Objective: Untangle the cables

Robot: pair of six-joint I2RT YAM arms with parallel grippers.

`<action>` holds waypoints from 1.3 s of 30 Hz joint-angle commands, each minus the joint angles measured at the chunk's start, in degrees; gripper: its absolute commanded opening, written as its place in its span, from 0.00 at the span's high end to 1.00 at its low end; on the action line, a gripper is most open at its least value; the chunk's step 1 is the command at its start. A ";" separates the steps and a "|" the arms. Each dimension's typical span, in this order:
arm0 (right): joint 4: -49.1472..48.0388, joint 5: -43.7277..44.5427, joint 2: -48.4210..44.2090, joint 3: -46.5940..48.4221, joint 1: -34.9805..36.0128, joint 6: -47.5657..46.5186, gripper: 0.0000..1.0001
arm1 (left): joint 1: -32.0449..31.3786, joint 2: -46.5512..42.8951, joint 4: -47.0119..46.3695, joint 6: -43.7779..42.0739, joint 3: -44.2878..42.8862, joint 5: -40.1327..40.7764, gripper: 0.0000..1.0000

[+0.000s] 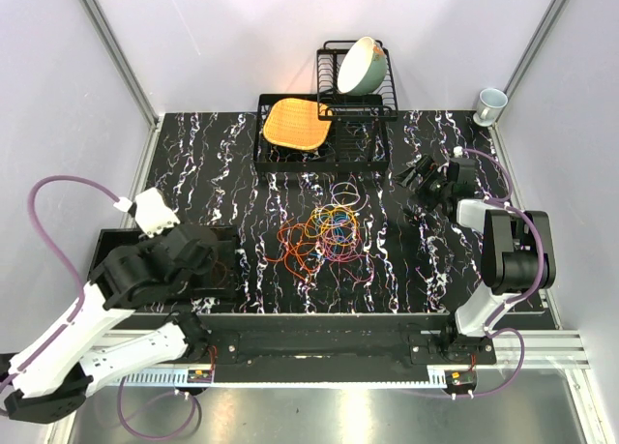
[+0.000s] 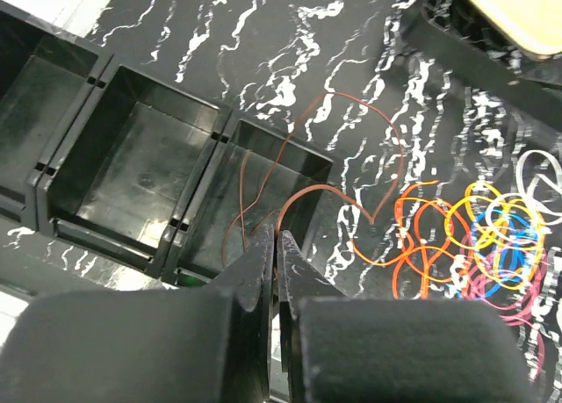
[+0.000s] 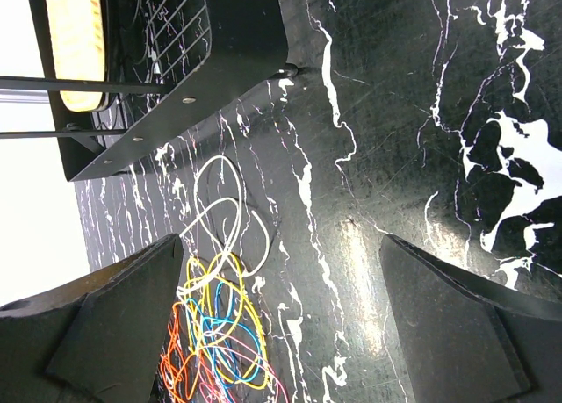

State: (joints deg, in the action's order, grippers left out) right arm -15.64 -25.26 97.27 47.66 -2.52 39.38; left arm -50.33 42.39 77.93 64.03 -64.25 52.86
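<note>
Left wrist view: left claw (image 2: 277, 245) pinches one brown cable (image 2: 338, 94) by the tray (image 2: 219, 126); right claw (image 3: 279, 241) is spread. A hard pull would not drag the tangle (image 2: 492, 236).

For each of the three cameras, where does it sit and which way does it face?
Top external: above and behind the arms, looking down on the table; left arm and right arm show.
Left wrist: faces the black tray; left gripper shut on a brown cable.
Right wrist: faces the dish rack; right gripper open.
All three see the cables.
</note>
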 commanded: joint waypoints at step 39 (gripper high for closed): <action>-2.03 -2.52 1.95 2.97 -0.20 0.88 0.00 | 35.74 9.28 -3.23 -21.15 9.75 -28.52 1.00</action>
State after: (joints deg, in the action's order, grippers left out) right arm -15.64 -26.61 99.29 48.60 -2.52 39.57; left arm -14.00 51.72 70.91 41.08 -54.35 25.30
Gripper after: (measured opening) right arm 0.994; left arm 0.008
